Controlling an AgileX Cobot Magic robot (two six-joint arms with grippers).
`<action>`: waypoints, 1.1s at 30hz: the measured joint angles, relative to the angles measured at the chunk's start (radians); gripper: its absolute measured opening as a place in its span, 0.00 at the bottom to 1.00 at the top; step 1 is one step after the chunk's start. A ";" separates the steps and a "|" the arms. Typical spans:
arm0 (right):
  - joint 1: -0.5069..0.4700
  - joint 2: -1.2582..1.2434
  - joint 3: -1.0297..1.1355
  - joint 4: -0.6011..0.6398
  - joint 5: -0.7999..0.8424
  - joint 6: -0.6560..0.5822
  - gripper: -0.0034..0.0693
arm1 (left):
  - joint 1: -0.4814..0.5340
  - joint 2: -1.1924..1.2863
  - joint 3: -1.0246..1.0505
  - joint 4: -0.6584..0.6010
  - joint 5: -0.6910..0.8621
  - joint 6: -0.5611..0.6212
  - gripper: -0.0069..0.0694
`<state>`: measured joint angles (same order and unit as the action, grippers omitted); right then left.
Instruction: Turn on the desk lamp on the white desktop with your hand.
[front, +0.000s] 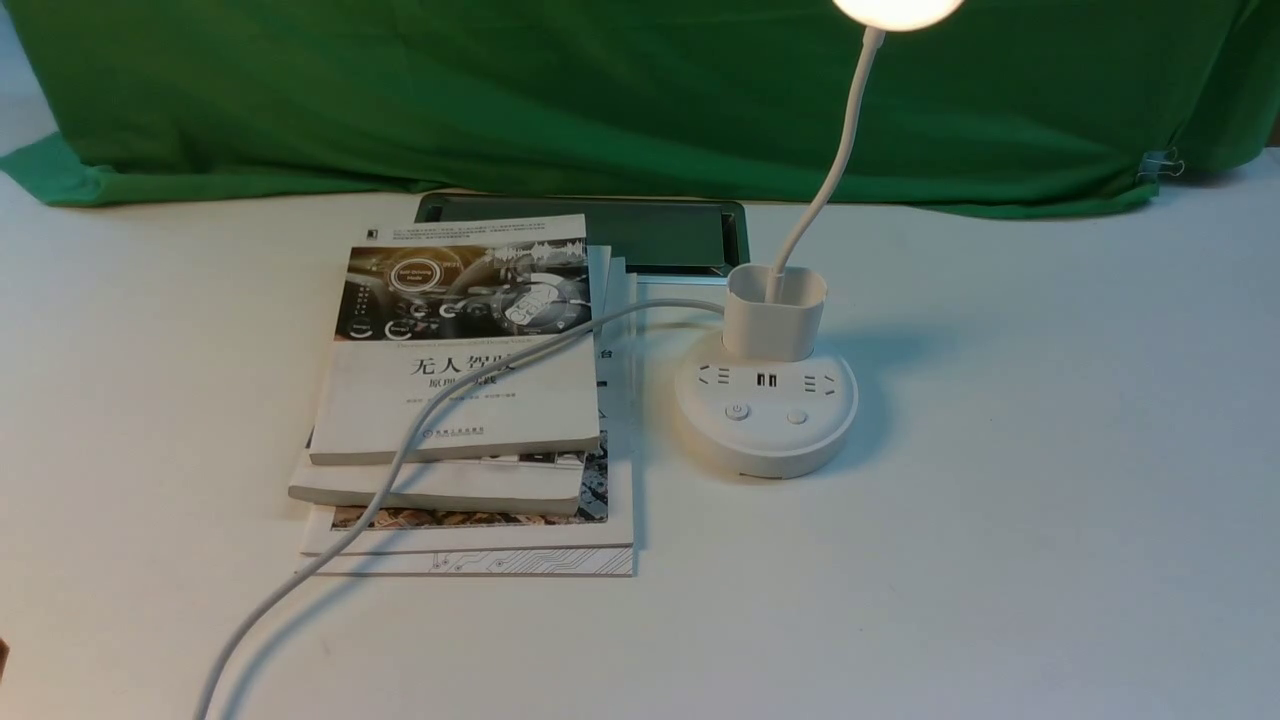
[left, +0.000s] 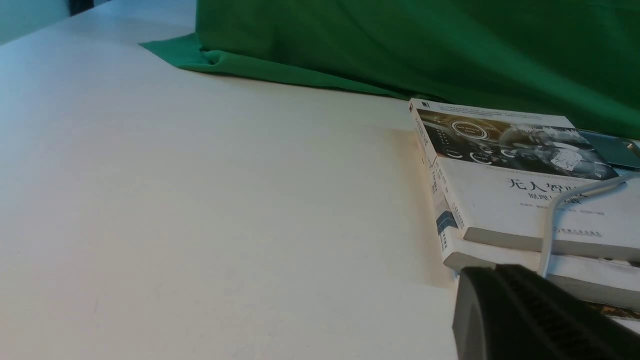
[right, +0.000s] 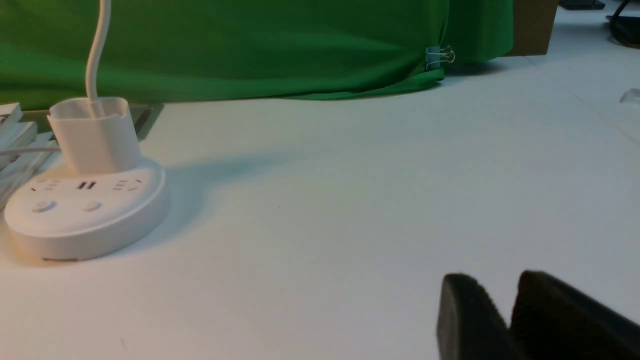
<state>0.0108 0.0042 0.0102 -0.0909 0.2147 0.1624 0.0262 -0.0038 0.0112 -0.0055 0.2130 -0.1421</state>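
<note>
Nearest of all were the two claws, each seen only from its own wrist camera. The right claw (right: 505, 320) had its two black fingers a little apart with nothing between them, so it was part open and empty. It hung low over the white desk (front: 1000, 560). Only one dark finger of the left claw (left: 530, 315) showed, but that claw was clenched.

A bit farther off sat the lamp (front: 766, 400), on the desk just beside a pile of books (front: 470, 400). Its white cord (front: 400, 460) ran over the books. From the right claw, the lamp's round base lay ahead and off toward the books, well apart. The two buttons faced the robot's side (easy to reach from above). I think the right arm was the nearer one.

Farthest back, the thin neck rose up in front of the green cloth (front: 600, 90). The head (front: 897, 10) glowed warm, so the lamp looked already on.
</note>
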 joint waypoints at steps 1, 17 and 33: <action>0.000 0.000 0.000 0.000 0.000 0.000 0.33 | 0.000 0.000 0.000 0.000 0.000 0.000 0.12; 0.000 0.000 0.000 0.000 0.002 0.000 0.37 | 0.000 0.000 0.000 0.005 0.000 0.003 0.12; 0.000 0.000 0.000 0.000 0.003 0.000 0.37 | 0.000 0.000 0.000 0.000 0.000 0.003 0.12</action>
<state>0.0108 0.0042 0.0102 -0.0909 0.2175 0.1624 0.0262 -0.0038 0.0112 -0.0055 0.2130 -0.1394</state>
